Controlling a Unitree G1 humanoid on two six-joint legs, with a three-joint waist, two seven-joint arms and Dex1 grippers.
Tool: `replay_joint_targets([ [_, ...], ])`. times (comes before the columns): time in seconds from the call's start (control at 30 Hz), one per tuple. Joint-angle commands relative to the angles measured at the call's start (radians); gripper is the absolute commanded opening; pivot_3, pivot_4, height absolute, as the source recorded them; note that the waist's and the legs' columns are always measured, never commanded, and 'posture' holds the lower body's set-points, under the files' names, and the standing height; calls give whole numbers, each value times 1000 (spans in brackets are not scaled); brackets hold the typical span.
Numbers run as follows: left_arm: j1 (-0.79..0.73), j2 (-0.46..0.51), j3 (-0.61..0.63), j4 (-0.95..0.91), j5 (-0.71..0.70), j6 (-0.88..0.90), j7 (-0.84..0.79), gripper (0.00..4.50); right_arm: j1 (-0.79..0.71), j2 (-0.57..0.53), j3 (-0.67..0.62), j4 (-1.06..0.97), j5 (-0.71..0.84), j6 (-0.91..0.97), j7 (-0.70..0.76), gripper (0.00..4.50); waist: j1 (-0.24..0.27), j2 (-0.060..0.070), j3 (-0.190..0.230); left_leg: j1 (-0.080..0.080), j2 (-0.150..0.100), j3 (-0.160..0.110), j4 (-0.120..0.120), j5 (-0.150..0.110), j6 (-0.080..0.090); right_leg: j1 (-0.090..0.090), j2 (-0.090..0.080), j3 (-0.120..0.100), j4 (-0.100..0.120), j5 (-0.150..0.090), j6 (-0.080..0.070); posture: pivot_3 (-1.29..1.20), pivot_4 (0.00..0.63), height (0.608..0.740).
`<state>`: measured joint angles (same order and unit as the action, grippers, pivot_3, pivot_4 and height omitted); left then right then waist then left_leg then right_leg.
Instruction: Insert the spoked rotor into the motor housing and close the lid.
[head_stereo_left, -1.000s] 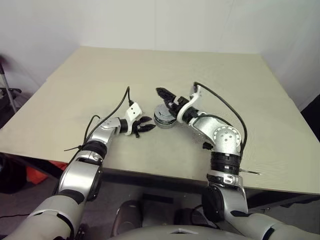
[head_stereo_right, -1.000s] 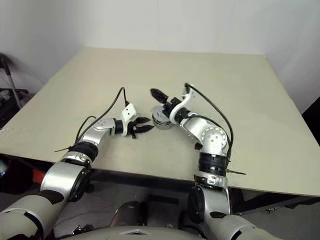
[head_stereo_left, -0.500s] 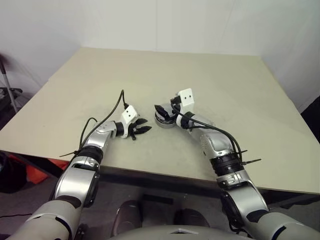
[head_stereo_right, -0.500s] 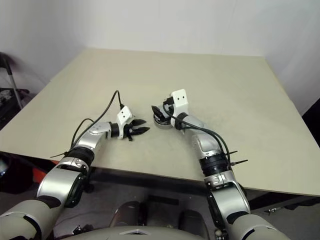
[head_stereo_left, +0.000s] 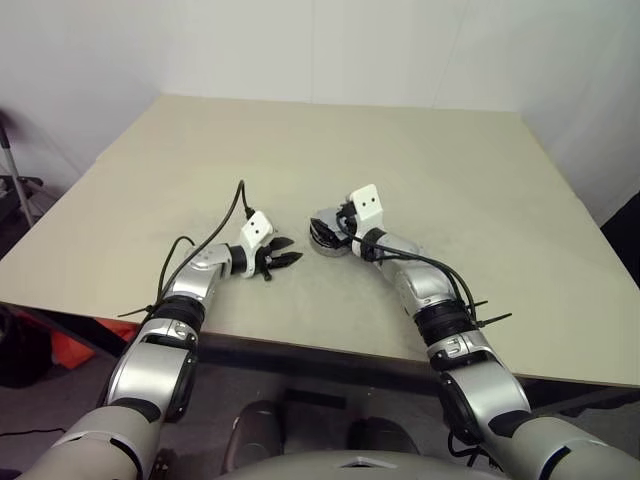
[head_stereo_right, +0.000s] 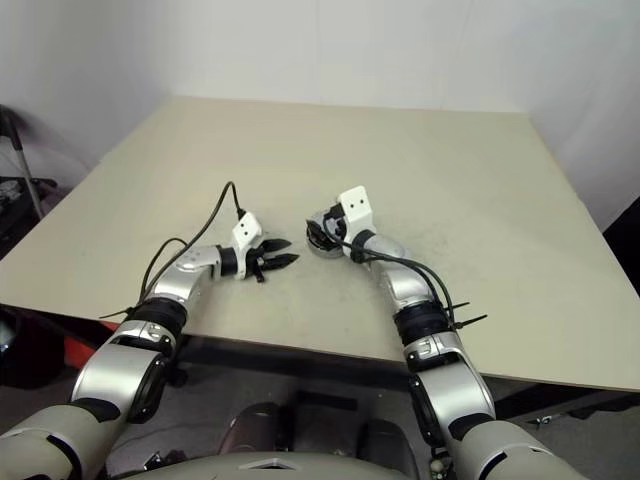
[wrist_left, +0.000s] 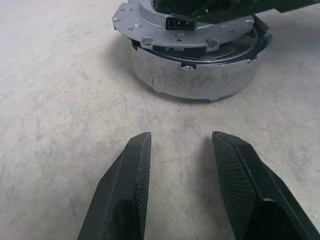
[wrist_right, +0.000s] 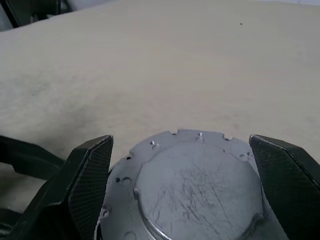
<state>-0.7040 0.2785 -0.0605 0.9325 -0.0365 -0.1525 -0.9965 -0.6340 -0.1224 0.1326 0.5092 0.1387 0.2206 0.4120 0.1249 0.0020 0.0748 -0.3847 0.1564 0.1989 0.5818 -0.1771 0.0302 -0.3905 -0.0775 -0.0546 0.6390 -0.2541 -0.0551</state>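
Observation:
The motor housing (wrist_left: 200, 75) is a short silver cup standing on the table, just ahead of my left gripper (wrist_left: 181, 137). That gripper is open with nothing between its fingers and a short gap to the housing wall. The lid (wrist_right: 200, 190), a dull grey disc with a notched edge, sits askew on top of the housing, overhanging the rim on one side. My right gripper (wrist_right: 182, 145) is open wide and level, one finger on each side of the lid. I cannot tell whether its pads touch the rim. The spoked rotor is hidden.
The beige table (head_stereo_left: 350, 130) stretches bare beyond and to both sides of the housing. Its front edge runs close under both forearms. A black cable loops up from my left wrist (head_stereo_left: 240, 200). At far left, past the table edge, stand dark items on the floor.
My right arm has rolled over and come down from above the housing, so its fingers now flank the lid. The left gripper has stayed in place.

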Motion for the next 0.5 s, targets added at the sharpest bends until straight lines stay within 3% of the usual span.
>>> replay_joint_targets([
  [0.03,-14,11,14,-28,-17,-2,5,2046,4,5,1,1,-23,-29,7,4466,0,0,0,0,0,0,0,0,0,0,0,0,0,0,0,0,0,740],
  [0.13,-19,10,14,-24,-17,-4,7,2046,10,1,2,16,-47,-36,-1,3846,0,0,0,0,0,0,0,0,0,0,0,0,0,0,0,0,0,740],
  [0.2,-22,10,14,-21,-17,-5,8,2046,10,0,-5,22,-51,-36,-1,3188,0,0,0,1,0,0,0,0,0,1,0,0,0,0,0,0,0,740],
  [0.5,-22,11,14,-13,-15,-10,12,2046,20,-6,-66,-83,24,17,51,3153,2,0,0,1,0,0,1,0,1,1,0,0,0,0,0,0,0,740],
])
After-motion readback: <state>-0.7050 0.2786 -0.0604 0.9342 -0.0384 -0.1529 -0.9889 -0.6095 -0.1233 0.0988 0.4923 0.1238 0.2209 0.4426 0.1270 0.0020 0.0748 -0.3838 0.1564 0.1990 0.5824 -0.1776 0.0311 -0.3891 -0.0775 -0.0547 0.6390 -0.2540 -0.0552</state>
